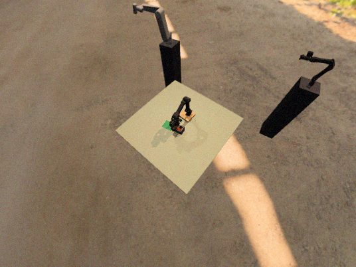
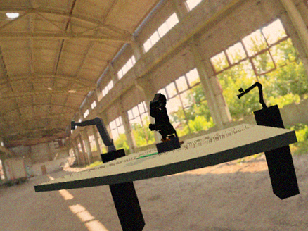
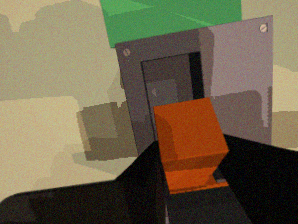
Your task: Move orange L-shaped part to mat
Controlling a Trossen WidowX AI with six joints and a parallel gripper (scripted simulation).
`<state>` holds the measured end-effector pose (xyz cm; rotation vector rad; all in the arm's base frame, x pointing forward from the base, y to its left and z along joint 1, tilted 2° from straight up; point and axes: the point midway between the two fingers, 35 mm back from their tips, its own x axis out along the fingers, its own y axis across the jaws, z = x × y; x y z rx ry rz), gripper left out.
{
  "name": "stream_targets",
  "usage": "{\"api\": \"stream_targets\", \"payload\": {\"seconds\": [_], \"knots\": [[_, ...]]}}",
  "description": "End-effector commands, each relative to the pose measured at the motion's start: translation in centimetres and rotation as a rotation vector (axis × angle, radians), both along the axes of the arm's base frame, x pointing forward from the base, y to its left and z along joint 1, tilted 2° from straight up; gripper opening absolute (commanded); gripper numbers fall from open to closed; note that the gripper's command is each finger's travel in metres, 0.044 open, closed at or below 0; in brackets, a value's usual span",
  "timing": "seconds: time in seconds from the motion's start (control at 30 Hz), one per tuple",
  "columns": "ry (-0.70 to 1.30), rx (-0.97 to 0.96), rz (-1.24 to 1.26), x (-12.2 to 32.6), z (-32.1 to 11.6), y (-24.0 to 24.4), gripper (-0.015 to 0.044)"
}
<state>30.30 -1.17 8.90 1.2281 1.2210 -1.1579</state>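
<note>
Wrist view is showing the black claw (image 3: 184, 143) (image 1: 179, 127) (image 2: 168, 137) closing partway around one orange part (image 3: 190, 130) (image 1: 179, 128) (image 2: 165, 140), its two fingers standing on either side and gripping it. The part is lying between the fingers, its raised end jutting out past them toward the open pocket (image 3: 167, 75), and it is standing tilted over the single grey tray (image 3: 240, 65) (image 1: 180, 131) (image 2: 168, 146); how much of its lower end is touching the pocket is hidden. Two screw heads are showing on the tray, one at each far corner. One green mat (image 3: 170, 17) (image 1: 167, 125) (image 2: 147, 155) is lying just beside the tray, on the same worktop (image 1: 186, 166) (image 2: 185, 161). One black arm (image 1: 180, 107) (image 2: 161, 113) is reaching over the tray from one orange-brown base plate (image 1: 192, 116). Beyond the worktop's edges, two more arms are standing, a grey one (image 1: 162, 23) (image 2: 102, 131) and a black one (image 1: 321, 60) (image 2: 260, 90), each on its own black pillar, making two pillars in all.
</note>
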Motion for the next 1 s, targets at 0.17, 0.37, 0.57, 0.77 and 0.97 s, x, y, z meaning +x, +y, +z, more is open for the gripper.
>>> {"api": "stream_targets", "payload": {"seconds": [0.17, 0.37, 0.57, 0.77, 0.97], "knots": [[-0.006, 0.000, -0.002, 0.1, 1.6, 0.0, 0.0000], [-0.005, 0.000, -0.002, 0.0, 2.5, -0.1, 0.0000], [-0.005, 0.000, -0.003, 0.0, 3.4, -0.1, 0.0000], [-0.004, 0.000, -0.003, 0.0, 4.3, -0.1, 0.0000], [-0.004, 0.000, -0.003, -0.1, 5.3, -0.2, 0.0000]]}}
